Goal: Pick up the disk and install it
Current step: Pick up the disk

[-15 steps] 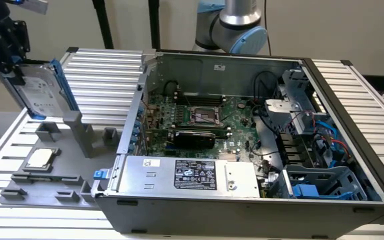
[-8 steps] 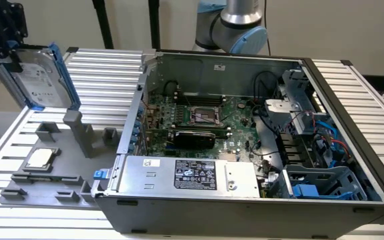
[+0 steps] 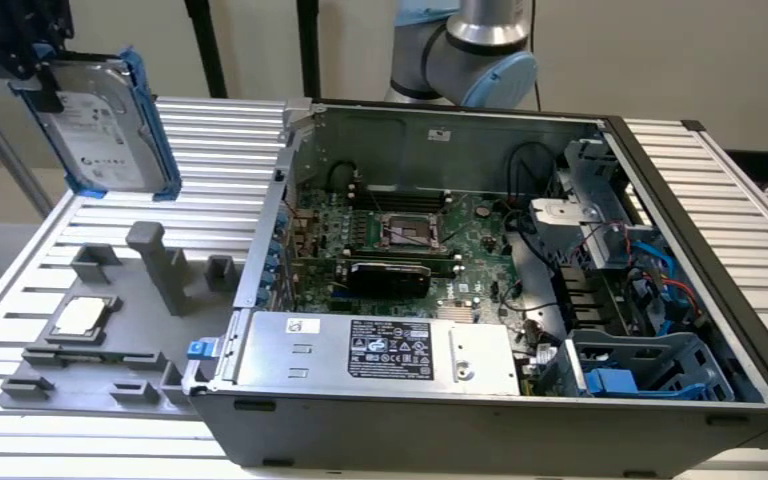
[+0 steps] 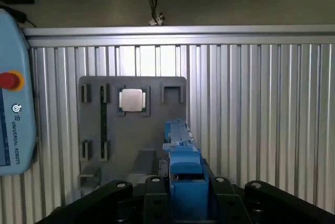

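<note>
1. High at the exterior view's left, the pincer is clamped on the disk, held upright above the counter.
2. The pincer's top is cut off.
3. The computer case hides the arm's lower part.

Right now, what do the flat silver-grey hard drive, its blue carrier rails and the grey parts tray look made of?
The silver-grey hard drive: likely metal casing, dull sheen, white paper-like label. Its blue carrier rails: probably moulded plastic, uniform matte blue. The grey parts tray: seemingly plastic, flat matte grey, blocky raised posts.
</note>
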Available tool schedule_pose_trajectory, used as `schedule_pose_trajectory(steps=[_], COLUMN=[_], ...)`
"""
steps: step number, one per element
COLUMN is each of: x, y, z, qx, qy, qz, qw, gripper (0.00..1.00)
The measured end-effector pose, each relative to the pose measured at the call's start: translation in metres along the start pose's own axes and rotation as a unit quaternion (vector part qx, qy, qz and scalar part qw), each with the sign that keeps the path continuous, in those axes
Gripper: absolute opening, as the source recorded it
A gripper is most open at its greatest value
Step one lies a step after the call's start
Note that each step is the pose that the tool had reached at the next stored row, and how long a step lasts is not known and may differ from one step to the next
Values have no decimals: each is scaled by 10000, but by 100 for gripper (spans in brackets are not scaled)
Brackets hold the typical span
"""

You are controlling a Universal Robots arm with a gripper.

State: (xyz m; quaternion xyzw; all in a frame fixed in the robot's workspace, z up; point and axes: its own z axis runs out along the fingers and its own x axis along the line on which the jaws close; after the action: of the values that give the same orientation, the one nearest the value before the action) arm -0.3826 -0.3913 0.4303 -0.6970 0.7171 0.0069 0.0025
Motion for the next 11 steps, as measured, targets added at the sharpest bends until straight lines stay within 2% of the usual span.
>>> schedule_pose_trajectory(steps=[11], x=[44], y=[-501], z=[-491], qx=[-21], qy=[-11], qz=[0], qw=[10000], gripper=[0])
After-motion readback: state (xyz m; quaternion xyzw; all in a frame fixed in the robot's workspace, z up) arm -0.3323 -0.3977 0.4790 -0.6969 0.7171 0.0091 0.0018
